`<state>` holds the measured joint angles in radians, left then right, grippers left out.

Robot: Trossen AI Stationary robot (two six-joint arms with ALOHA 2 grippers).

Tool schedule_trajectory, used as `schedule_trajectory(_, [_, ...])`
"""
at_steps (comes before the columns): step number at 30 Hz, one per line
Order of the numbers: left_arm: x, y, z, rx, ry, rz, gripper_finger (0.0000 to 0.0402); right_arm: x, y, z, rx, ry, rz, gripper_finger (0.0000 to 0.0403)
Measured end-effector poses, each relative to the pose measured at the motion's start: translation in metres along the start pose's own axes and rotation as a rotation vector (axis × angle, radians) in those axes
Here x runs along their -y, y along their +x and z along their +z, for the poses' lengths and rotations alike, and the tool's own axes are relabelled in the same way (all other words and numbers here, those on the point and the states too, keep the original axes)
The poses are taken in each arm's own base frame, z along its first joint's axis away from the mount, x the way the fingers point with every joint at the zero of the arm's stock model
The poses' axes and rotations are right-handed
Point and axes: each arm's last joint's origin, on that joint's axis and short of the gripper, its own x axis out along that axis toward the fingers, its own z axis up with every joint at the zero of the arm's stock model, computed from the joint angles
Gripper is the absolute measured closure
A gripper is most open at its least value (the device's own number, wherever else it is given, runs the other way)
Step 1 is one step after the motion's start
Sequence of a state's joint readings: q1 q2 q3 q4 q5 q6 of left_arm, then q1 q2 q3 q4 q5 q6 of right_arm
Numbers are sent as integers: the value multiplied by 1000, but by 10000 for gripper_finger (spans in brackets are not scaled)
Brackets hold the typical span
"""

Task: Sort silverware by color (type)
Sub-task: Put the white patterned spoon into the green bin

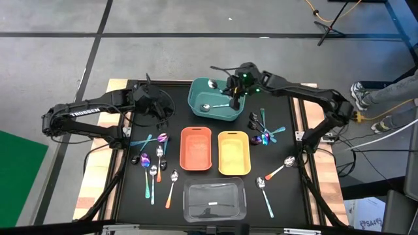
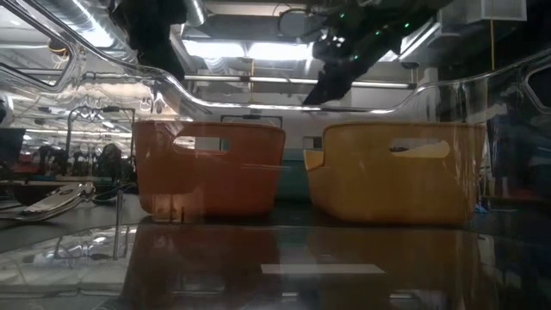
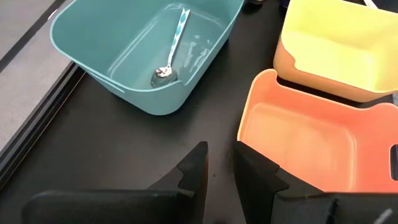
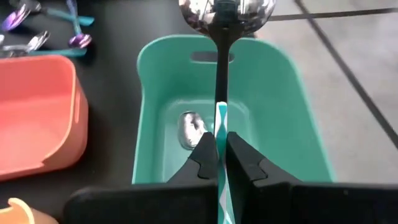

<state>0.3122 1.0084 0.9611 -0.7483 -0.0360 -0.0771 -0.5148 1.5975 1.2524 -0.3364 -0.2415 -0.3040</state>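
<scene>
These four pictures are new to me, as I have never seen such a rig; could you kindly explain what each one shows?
It is a robot with two dark arms at a table, each ending in two fingers. The high view looks straight down; the low view looks level across the table; the other two come from cameras on the wrists.

On the table stand a teal bin, an orange bin, a yellow bin and a clear bin, with loose spoons lying on both sides.

The right gripper is above the teal bin, shut on a teal-handled spoon. Another spoon already lies inside. The left gripper waits, holding nothing, high over the table beside the teal and orange bins.
</scene>
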Motion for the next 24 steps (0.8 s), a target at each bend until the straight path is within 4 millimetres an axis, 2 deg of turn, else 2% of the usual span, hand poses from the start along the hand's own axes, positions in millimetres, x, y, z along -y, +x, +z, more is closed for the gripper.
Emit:
schedule_trajectory(11, [0,0,0,0,0,0,333,3,40,-23,-115,-44,47,402])
schedule_trajectory(17, [0,0,0,0,0,0,333,4,49,-29,-147,-34,59,402])
schedule_trajectory(24, [0,0,0,0,0,0,333,3,49,-32,-169,-22,73,402])
